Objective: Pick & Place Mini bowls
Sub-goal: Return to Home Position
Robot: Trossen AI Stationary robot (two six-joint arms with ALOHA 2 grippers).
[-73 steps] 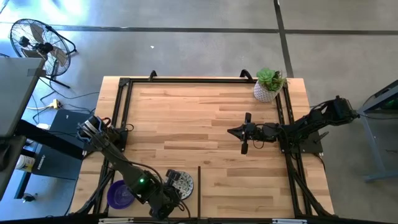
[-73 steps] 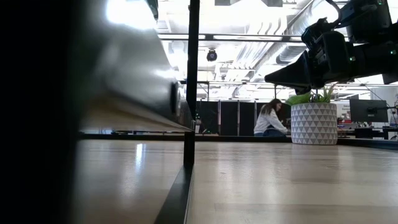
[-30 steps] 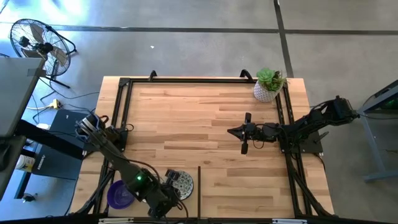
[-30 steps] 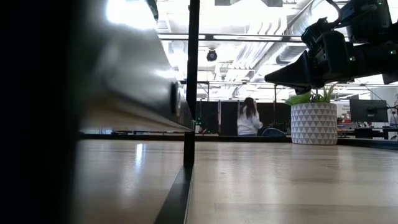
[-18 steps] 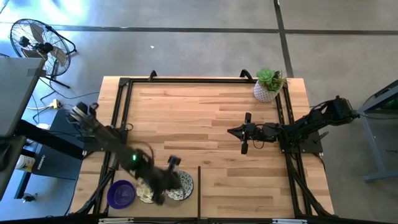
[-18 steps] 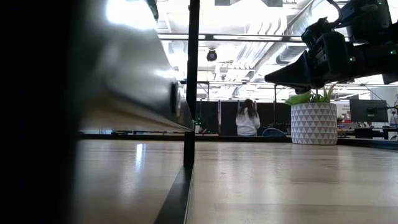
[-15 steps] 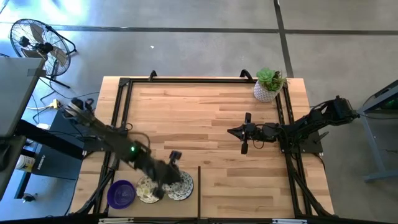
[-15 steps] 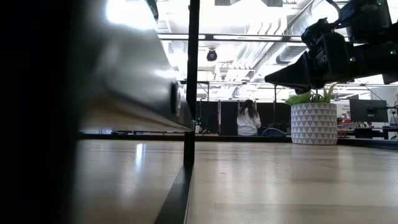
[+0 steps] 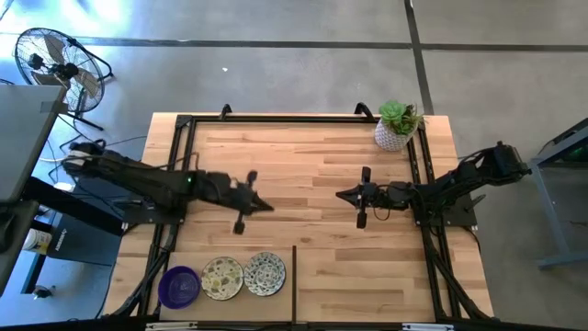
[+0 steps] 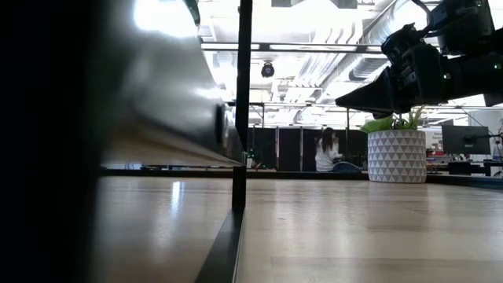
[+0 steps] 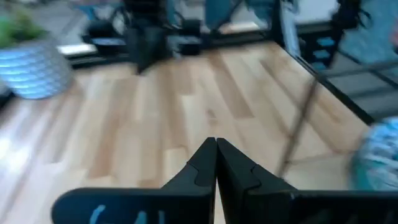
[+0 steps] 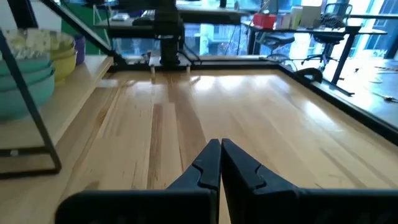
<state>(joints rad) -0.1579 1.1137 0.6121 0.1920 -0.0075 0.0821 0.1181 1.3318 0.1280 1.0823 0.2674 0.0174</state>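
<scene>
Jaws pressed together and empty, the left arm (image 9: 156, 181) has swung clear of the three stacks of mini bowls (image 9: 221, 278) at the tabletop's (image 9: 303, 156) near edge to face the idle right arm (image 9: 441, 191), jaws likewise closed, suggesting the placing is finished.

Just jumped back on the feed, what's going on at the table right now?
Nothing is being held. The purple bowls, yellowish patterned bowls and grey-speckled bowls sit side by side at the near left edge of the table. The left claw hangs over bare wood in the left middle, shut and empty, apart from the bowls. The right claw hangs right of centre, also shut and empty. The potted plant stands at the far right corner.
</scene>
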